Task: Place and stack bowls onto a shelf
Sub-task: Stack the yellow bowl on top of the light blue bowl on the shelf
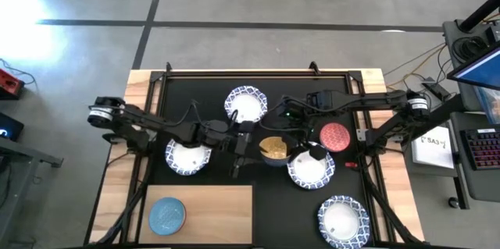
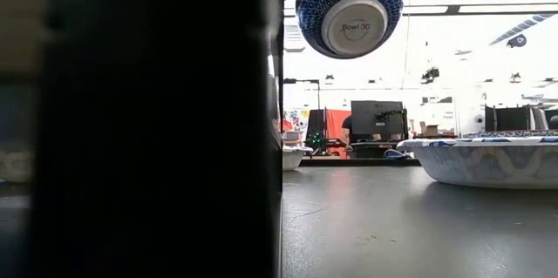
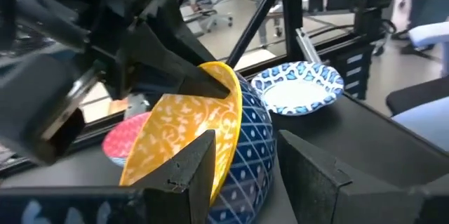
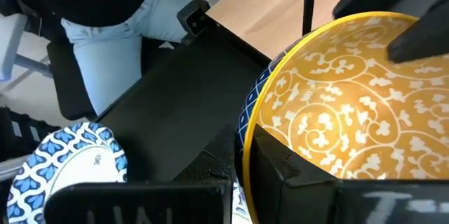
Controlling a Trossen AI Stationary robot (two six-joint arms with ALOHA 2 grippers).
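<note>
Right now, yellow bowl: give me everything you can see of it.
The yellow bowl is golden inside with a white scrolling vine pattern and a glossy, ceramic look; its outside is dark blue with a white lattice. It is lifted off the black mat and tilted steeply near mid-table. The right gripper is shut on its rim. The left gripper sits at its lower edge, jaws apart; contact there is unclear.

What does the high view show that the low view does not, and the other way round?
Only the high view shows the light blue bowl on the shelf and the red-pink bowl. Only the low view shows a raised bowl's blue patterned underside and the room behind. Both show white bowls with blue rims.
</note>
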